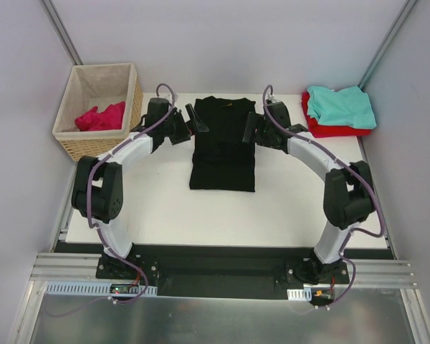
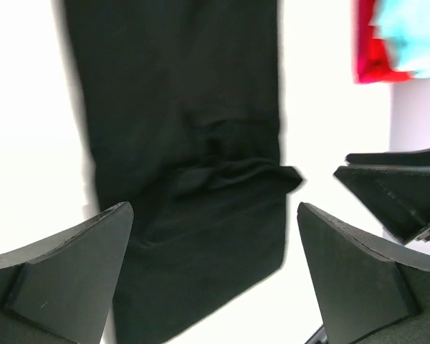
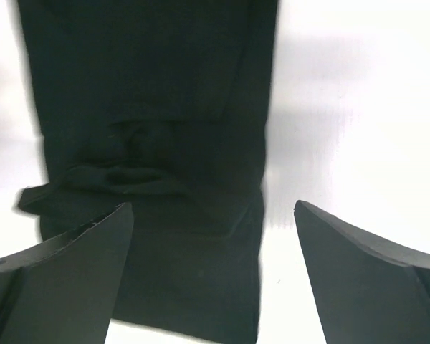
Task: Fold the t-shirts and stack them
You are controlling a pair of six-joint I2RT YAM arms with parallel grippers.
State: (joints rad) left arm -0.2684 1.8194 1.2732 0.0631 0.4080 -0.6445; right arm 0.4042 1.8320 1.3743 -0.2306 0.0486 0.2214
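Observation:
The black t-shirt (image 1: 222, 147) lies on the table as a long narrow strip with its sides folded in. It partly fills the left wrist view (image 2: 179, 143) and the right wrist view (image 3: 150, 129). My left gripper (image 1: 196, 123) is open and empty at the shirt's far left edge. My right gripper (image 1: 250, 129) is open and empty at the shirt's far right edge. The teal t-shirt (image 1: 340, 105) lies folded on the red t-shirt (image 1: 328, 129) at the far right corner. The magenta-pink t-shirt (image 1: 100, 117) lies crumpled in the basket.
The wicker basket (image 1: 100, 147) with beige lining stands at the far left corner. Grey walls close in both sides and the back. The table's front edge (image 1: 222, 245) runs just ahead of the arm bases.

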